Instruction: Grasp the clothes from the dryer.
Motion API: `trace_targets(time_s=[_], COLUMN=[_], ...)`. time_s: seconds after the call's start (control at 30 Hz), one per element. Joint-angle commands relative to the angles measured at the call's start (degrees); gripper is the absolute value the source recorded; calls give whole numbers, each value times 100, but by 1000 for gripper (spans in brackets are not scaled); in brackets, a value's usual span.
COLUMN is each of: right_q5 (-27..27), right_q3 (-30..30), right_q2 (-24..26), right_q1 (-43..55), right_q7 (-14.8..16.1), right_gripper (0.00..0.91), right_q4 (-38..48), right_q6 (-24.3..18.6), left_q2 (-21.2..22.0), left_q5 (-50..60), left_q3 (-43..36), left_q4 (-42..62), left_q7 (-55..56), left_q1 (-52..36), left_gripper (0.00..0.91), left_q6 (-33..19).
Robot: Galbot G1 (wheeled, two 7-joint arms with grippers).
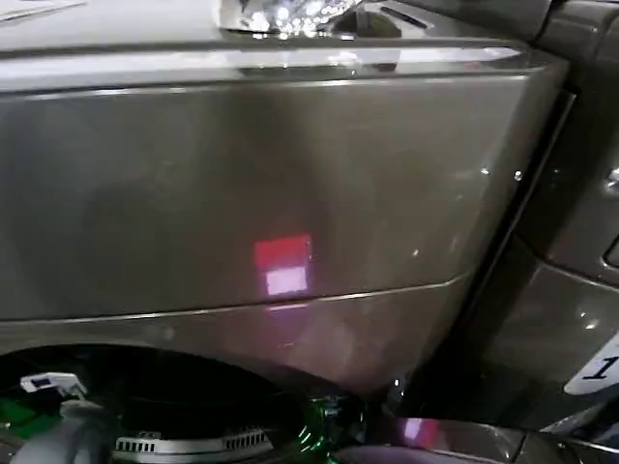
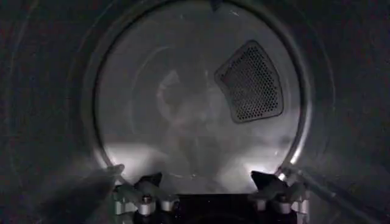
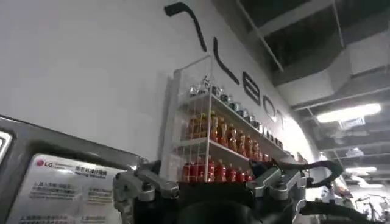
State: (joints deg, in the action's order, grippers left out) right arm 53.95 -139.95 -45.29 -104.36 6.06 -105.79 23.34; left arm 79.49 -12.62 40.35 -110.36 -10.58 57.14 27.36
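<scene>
1. Left gripper [image 2: 207, 182] inside the dryer [image 1: 242, 184], jaws spread wide, nothing between them.
2. Farther in, near the middle of the drum's back wall, a pale faint shape, possibly the clothes [image 2: 183, 115]; hard to tell.
3. Likely light, soft, floppy: best pinched at a bunched fold.
4. Right gripper [image 3: 210, 185] parked, raised toward a drinks shelf [image 3: 225, 134], jaws spread.

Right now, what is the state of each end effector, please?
Left end effector: open, holding nothing, facing into the dryer drum.
Right end effector: open, holding nothing, pointing up toward a wire shelf of bottles.
</scene>
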Motion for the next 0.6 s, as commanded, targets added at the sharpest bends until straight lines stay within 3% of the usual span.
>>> trace_targets(time_s=[0.03, 0.6], right_q5=[-15, -6], right_q3=[-109, -159], right_q2=[-7, -11], right_q1=[-74, -29], right_q7=[14, 60], right_gripper=[907, 907], right_q4=[13, 117], right_q6=[-16, -21], left_q2=[-105, 30], left_q5=[20, 270], left_q3=[-401, -959], left_q4=[1880, 4444], left_q7=[77, 27], left_q1=[-1449, -3320], left_gripper=[907, 907], left_q6=[-181, -360])
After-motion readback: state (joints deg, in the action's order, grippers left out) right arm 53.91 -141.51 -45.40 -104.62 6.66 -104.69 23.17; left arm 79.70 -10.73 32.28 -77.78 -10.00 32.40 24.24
